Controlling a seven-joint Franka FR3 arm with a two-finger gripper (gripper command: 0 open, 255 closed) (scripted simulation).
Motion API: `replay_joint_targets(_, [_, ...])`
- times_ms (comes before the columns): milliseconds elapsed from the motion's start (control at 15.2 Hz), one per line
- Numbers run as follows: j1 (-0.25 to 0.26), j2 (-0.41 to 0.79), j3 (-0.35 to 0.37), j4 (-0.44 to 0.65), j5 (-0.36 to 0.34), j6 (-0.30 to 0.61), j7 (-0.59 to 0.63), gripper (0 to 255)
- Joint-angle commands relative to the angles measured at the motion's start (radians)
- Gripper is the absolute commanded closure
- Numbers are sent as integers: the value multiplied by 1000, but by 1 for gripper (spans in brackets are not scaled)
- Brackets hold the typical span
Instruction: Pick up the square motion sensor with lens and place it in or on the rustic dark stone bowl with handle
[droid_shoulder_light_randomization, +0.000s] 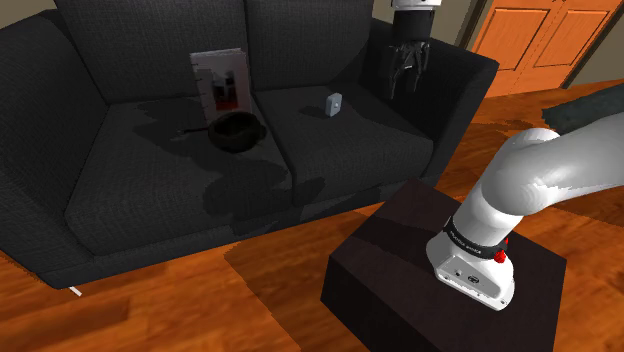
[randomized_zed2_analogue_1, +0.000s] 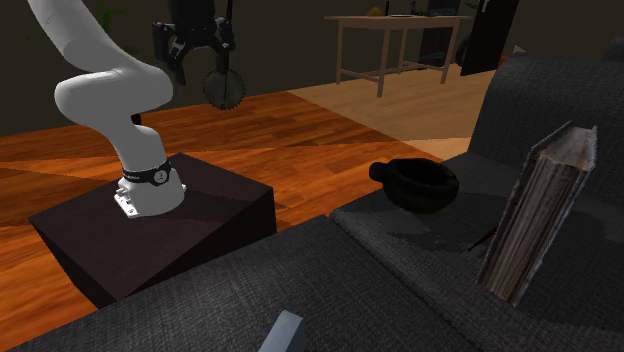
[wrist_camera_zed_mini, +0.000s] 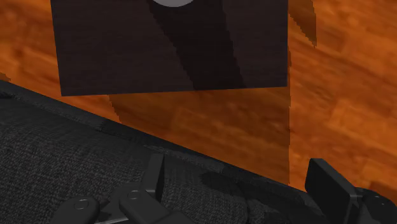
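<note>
Claw (droid_shoulder_light_randomization: 408, 88) downward, fingers (wrist_camera_zed_mini: 327, 184) apart, above sofa (droid_shoulder_light_randomization: 345, 150)

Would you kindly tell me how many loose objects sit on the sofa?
4: the pale sensor on the shoulder view's right cushion, the dark bowl on the left cushion, the book upright against the backrest behind it, a thin dark stick beside the bowl. Some may lie off-frame.

Opposing exterior views across sofa (droid_shoulder_light_randomization: 100, 170)

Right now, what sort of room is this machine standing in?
Most likely a living room in a house: a big dark fabric sofa, a polished wooden floor, orange panelled doors behind the sofa, and a wooden table farther off.
</note>
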Motion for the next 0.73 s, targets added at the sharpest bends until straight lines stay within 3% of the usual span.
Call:
replay_joint_targets(0, [0,0,0,0,0,0,0,0])
replay_joint_targets(660, [-66,298,-34,53,-55,295,1,0])
